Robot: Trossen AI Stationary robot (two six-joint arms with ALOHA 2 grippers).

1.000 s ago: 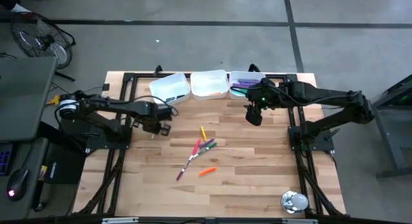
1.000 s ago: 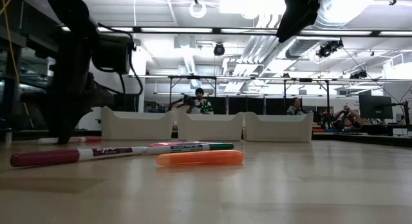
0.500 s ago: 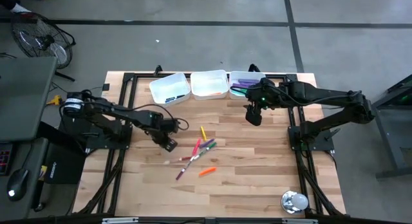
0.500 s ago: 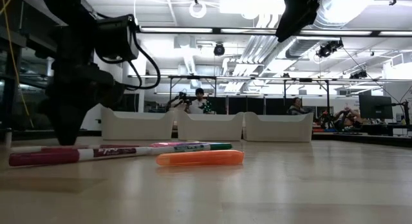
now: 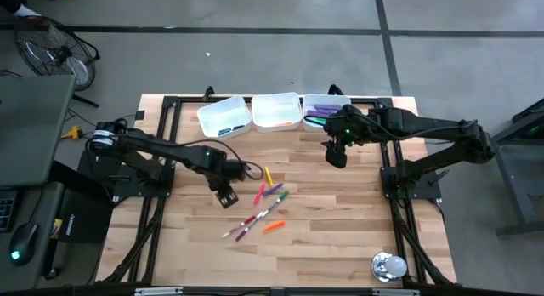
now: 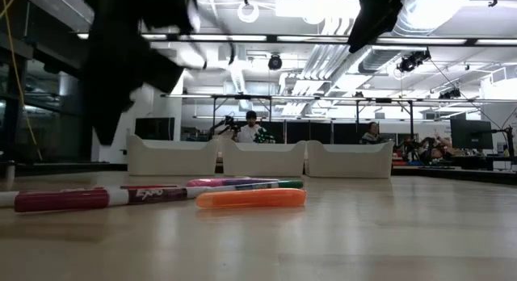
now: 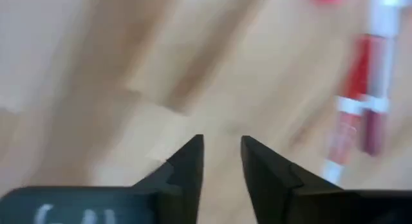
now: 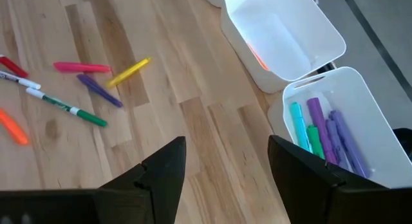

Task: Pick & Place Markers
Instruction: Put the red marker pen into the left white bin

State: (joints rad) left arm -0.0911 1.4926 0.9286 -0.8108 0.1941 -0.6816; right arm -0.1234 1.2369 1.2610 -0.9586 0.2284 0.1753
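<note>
Left tool [image 5: 226, 196], narrow gap, empty, beside the markers [image 5: 259, 213]: line fingers across one marker before closing.

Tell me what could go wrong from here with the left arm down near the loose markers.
1. The left gripper sits low beside the marker cluster, holding nothing; another sweep could scatter them rather than grasp one.
2. The markers lie touching and crossed, so it might pinch two.
3. The orange marker lies apart and might get overlooked.
</note>
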